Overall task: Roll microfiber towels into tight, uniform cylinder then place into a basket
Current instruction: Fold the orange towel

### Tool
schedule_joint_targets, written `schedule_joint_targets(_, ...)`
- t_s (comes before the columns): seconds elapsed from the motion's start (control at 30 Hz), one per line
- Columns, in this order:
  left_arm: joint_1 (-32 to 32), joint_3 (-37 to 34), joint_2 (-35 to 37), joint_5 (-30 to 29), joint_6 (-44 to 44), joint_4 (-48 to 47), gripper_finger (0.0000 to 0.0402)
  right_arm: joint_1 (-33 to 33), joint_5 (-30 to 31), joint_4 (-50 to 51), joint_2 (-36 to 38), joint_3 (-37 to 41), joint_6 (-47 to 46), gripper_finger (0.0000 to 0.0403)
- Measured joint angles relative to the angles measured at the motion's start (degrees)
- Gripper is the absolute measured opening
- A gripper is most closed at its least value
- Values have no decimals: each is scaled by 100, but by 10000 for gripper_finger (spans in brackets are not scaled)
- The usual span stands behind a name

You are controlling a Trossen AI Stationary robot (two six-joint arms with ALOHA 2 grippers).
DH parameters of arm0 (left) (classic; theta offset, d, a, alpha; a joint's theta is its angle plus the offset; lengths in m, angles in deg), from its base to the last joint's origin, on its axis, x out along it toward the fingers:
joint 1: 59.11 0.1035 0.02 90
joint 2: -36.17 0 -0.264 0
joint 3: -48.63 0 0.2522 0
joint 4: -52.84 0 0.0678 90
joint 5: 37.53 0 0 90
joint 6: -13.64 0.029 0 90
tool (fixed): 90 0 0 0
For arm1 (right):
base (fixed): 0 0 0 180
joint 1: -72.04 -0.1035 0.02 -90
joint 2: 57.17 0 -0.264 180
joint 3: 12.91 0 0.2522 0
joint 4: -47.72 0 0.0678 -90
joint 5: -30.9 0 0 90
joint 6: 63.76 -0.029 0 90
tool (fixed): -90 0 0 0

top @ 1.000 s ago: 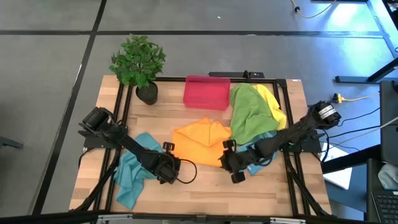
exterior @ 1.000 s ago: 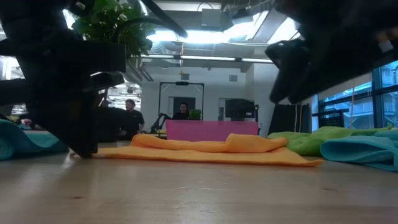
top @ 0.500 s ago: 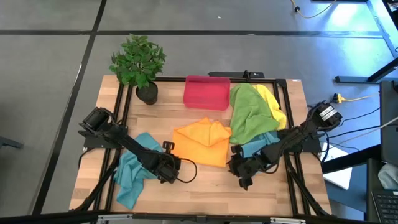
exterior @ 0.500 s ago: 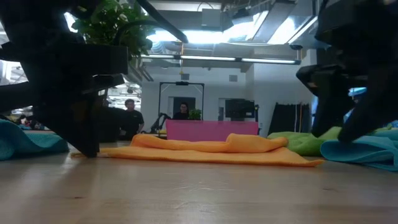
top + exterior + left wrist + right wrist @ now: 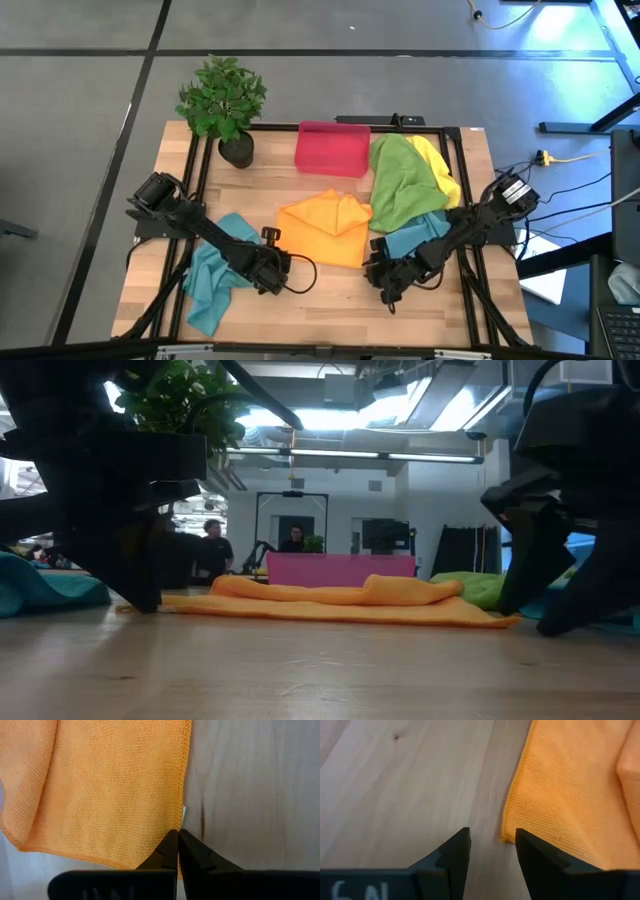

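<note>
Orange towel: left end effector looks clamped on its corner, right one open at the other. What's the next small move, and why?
Probably ease the right end effector forward and close it. Its jaws stand open just short of the orange towel corner, while the left end effector is shut on the other corner.

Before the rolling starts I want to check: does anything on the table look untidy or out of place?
Yes. The green towel and yellow towel lie crumpled in one heap beside the basket, over a teal towel. Another teal towel is bunched under the left arm.
</note>
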Motion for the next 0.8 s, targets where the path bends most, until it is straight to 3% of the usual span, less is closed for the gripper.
schedule_joint_targets(0.23, 0, 2, 2, -4, 0, 54, 1, 55, 181, -156, -29, 7, -12, 161)
schedule_joint_targets(0.43, -30, 2, 2, -12, 36, 58, 1, 149, 164, -223, -187, -4, -620, 141)
schedule_joint_targets(0.8, -213, 170, -33, -114, 157, -186, 0, 131, 44, -59, -265, -206, -873, 9)
